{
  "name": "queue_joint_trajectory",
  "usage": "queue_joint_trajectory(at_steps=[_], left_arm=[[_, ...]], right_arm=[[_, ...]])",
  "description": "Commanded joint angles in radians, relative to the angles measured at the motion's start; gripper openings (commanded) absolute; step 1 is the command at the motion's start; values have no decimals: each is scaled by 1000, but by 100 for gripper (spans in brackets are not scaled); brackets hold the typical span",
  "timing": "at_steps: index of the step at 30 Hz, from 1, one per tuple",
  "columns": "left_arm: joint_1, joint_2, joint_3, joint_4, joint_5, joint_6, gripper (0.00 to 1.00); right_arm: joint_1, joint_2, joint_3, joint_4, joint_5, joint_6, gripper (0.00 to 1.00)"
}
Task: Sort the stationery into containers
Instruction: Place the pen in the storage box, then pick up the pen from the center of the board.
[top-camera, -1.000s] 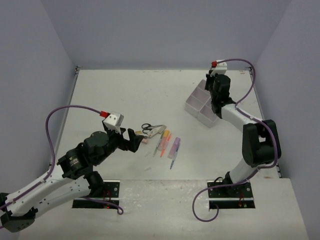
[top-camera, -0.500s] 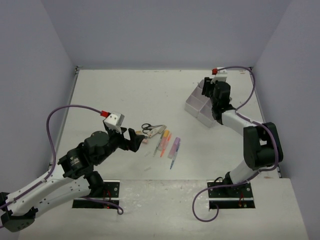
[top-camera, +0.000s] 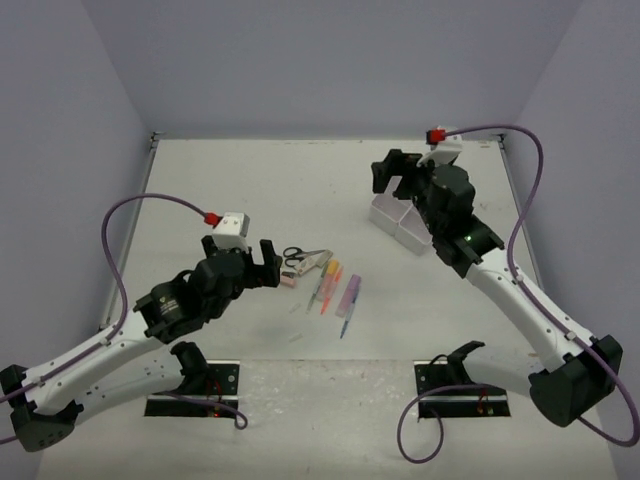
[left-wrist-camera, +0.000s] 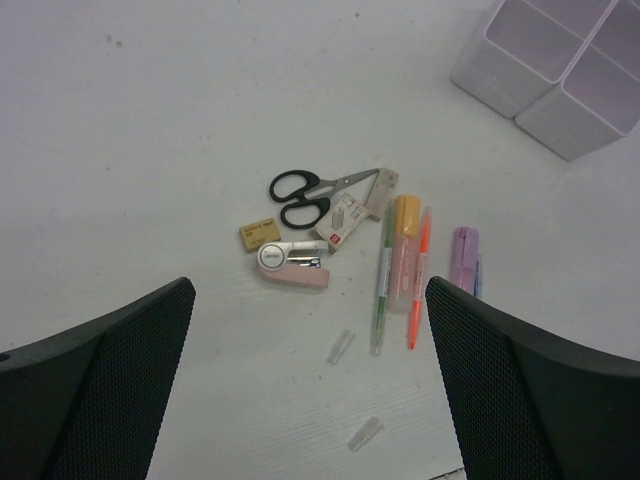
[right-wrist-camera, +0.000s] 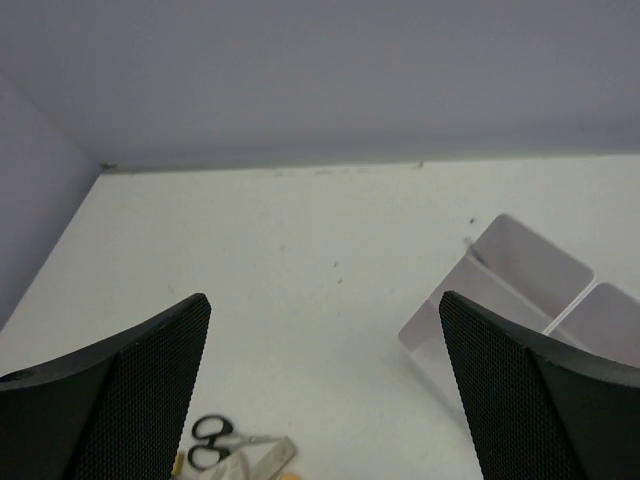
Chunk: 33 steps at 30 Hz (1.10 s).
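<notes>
Black-handled scissors (top-camera: 297, 257) and bright markers (top-camera: 330, 283) lie together in the middle of the worktop (top-camera: 250, 190), just in front of the left gripper (top-camera: 270, 264). It is spread wide and holds nothing. The markers point the same way the left gripper points, so it could pinch one across its thin side. The white box (top-camera: 400, 215) sits well apart from them, by the right gripper (top-camera: 393, 175), which is wide and empty too. I think the left arm is nearer them.

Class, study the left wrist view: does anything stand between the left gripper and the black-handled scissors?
Nothing covers the scissors from above. A pink stapler and a small yellow block lie just on their near side, toward the open left gripper, and white packets lie by the blades.
</notes>
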<state>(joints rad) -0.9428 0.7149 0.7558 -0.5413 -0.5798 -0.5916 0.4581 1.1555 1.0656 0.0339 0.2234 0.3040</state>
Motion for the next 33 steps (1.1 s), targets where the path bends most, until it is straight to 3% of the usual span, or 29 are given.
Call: queue_joint_trajectory(at_steps=[1,3,6,11,15,17,24,29,33], left_arm=[[1,93,87,-41,-30,-74,100],[1,117,131,-70,-44,-86,100],[1,113,179,-128,-72,-57,100],[1,70,230,-210,-80,76,100],[1,-8,225,-288,-128,87,100],[1,-61,205,-280,-127,99,100],[0,-157,98,-151,-66,120,100],[1,-158,-15,-67,35,116,100],[-1,-153,-18,-61,37,118,100]], right_arm=[[134,-38,-31,-297,187,123,99],[142,-63,-76,-270,197,227,99],[134,-77,-147,-249,107,204,99],[145,-60,-130,-412,-6,266,99],[204,-107,-193,-516,50,359,83],[251,-119,-222,-550,110,443,76],[521,25,-185,-655,231,694,72],[600,105,-216,-581,202,795,63],[639,224,-142,-682,242,856,57]])
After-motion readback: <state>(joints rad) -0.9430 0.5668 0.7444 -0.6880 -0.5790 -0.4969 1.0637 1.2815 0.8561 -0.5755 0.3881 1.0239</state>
